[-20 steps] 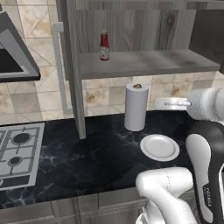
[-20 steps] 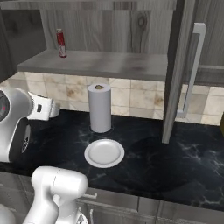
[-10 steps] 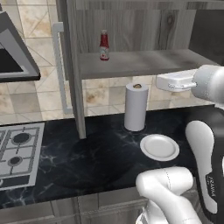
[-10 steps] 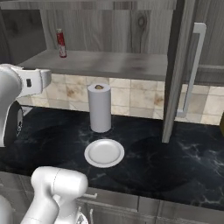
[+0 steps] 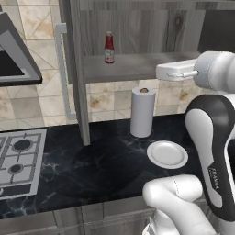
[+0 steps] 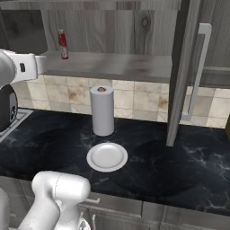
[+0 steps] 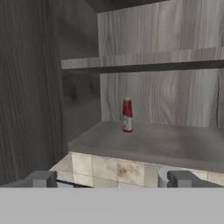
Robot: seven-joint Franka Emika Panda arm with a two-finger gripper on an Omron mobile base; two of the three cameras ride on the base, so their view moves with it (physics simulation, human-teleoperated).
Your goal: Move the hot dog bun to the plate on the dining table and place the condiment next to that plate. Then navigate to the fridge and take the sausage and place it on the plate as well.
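Gripper (image 7: 110, 179) wide open, nothing between the fingers, level with the cabinet shelf (image 5: 137, 68). White plate (image 5: 167, 153) on black counter (image 5: 105, 165), paper towel roll (image 5: 142, 112) just behind it. Ketchup bottle (image 7: 127, 115) upright on the shelf, well beyond the fingertips.

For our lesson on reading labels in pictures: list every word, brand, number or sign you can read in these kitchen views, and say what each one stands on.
"FRANKA", running lengthwise in small white letters on the robot arm's black part, left base view.
The label on the red ketchup bottle on the open cabinet shelf is too small and blurred to read in every view.
The paper towel roll and white plate bear no text.
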